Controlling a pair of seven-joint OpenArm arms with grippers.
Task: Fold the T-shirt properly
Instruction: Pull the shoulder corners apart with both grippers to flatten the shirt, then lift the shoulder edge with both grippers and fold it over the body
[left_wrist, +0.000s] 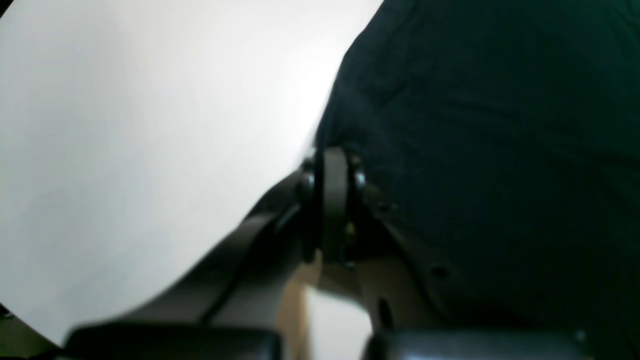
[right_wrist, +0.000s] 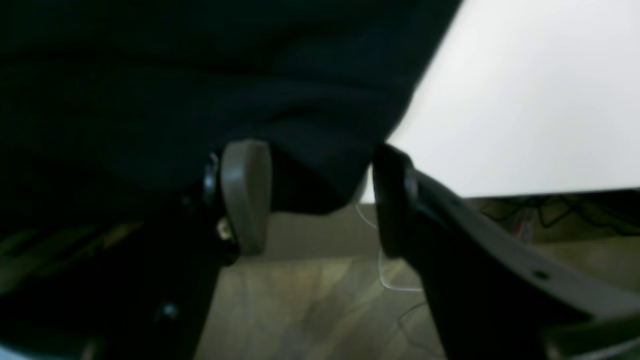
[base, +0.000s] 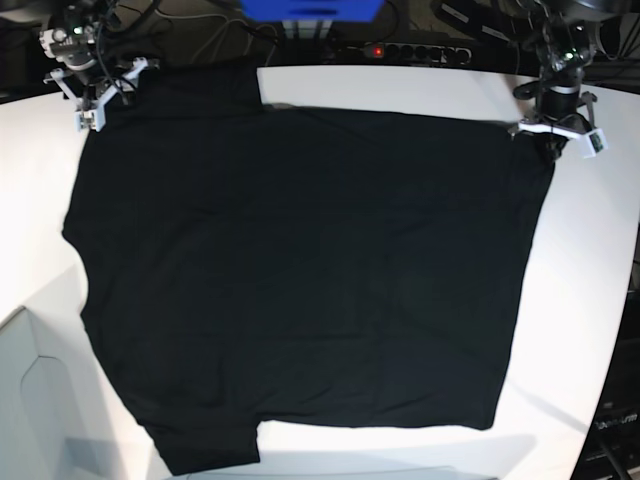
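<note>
Left gripper (left_wrist: 332, 165), seen near the middle of the left wrist frame, had its jaws pressed together on the edge of the T-shirt (left_wrist: 490, 150), black cloth that filled the right half of that frame. In the base view, sat at the upper right (base: 553, 132), at the shirt's far corner.

Right gripper (right_wrist: 320, 200) stood wide, with a hanging fold of the black cloth (right_wrist: 225, 85) between the two pads, touching neither clearly. In the base view, sat at the upper left (base: 92, 85), at the other far corner.

T-shirt (base: 300, 280) lay spread flat, plain side up, across most of the white table (base: 590, 300). Beyond the table's far edge, a blue box (base: 310, 8) at top centre and a power strip (base: 420, 50) with a red light.
</note>
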